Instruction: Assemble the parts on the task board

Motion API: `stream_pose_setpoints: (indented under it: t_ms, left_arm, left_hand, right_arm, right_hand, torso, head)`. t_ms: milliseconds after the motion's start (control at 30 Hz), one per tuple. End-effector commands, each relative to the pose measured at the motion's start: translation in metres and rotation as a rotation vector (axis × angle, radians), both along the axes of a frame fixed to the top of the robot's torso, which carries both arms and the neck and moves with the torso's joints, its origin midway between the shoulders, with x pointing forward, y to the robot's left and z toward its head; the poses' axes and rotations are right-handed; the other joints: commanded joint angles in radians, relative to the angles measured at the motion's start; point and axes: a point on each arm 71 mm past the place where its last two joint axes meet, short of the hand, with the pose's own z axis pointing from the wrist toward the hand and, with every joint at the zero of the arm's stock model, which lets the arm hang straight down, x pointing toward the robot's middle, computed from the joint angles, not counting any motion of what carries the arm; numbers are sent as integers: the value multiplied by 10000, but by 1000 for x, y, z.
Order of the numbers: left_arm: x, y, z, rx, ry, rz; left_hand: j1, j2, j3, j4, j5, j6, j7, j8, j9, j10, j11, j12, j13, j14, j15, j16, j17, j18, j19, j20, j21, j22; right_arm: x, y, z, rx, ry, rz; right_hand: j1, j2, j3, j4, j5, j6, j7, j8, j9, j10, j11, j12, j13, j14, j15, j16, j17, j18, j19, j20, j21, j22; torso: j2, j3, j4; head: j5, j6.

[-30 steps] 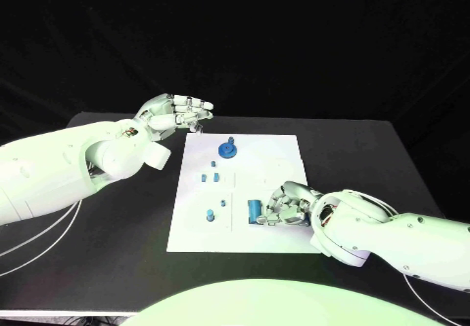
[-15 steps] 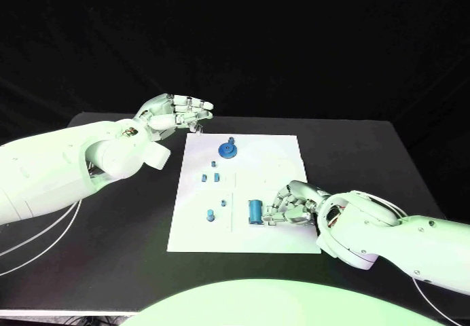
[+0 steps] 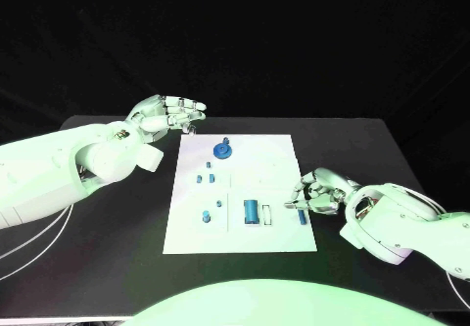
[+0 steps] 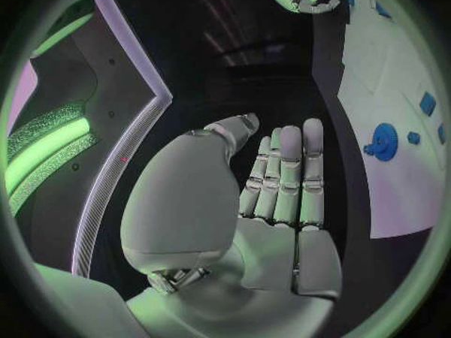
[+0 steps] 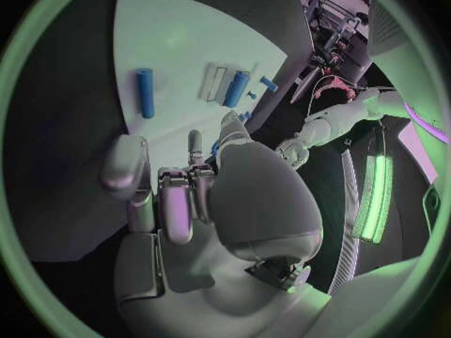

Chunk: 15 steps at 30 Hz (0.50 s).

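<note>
The white task board (image 3: 269, 170) lies mid-table. On it are a blue gear (image 3: 223, 149), several small blue parts such as one at the left (image 3: 206, 216), and a blue cylinder (image 3: 250, 212) lying beside a white slot. A short blue rod (image 3: 301, 216) lies at the board's right edge. My right hand (image 3: 319, 193) hovers just above that rod with fingers apart and holds nothing. The right wrist view shows the rod (image 5: 145, 92) apart from the fingertips (image 5: 194, 139) and the cylinder (image 5: 236, 89) farther off. My left hand (image 3: 166, 112) floats empty off the board's far left corner, and the gear (image 4: 383, 140) lies to the right of it.
Black table (image 3: 117, 224) surrounds the board on all sides, with bare room to the left and right. My white left forearm (image 3: 68, 170) spans the table's left part, and my right forearm (image 3: 401, 227) covers the near right corner.
My right hand has moved right, off the blue cylinder to the board's right edge, where a short blue rod now lies bare. The left hand has barely moved.
</note>
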Motion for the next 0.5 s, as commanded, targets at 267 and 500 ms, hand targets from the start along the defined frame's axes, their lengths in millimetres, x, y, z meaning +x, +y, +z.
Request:
stream_pose_setpoints:
  t_ms: [267, 500]
  left_arm:
    - [-1, -1, 1, -210, -42, -105]
    - [-1, -1, 1, -208, -27, -115]
  left_hand:
    - [-59, 38, -69, 8, 23, -76, 27, 46, -9, -82, -8, 57, 10, -40, 52, -32, -7, 146, 70, 10, -28, -10]
    - [-59, 38, -69, 8, 23, -76, 27, 46, -9, -82, -8, 57, 10, -40, 52, -32, -7, 146, 70, 10, -28, -10]
  right_arm:
    - [-2, -22, -11, -1201, -517, 331]
    - [-5, -21, -24, -1593, -245, 289]
  right_hand:
    - [241, -110, 151, -3, -87, 87, 19, -121, -34, 127, 80, -11, 1393, 853, 81, -7, 1658, -58, 25, 84, 133, 124]
    - [213, -128, 175, 31, -144, 222, 0, -133, -36, 129, 69, -12, 1393, 850, 77, -11, 1646, -53, 27, 91, 124, 131]
  torso:
    - [2, 7, 7]
    - [17, 4, 33]
  head:
    - [-105, 1]
    - [-95, 1]
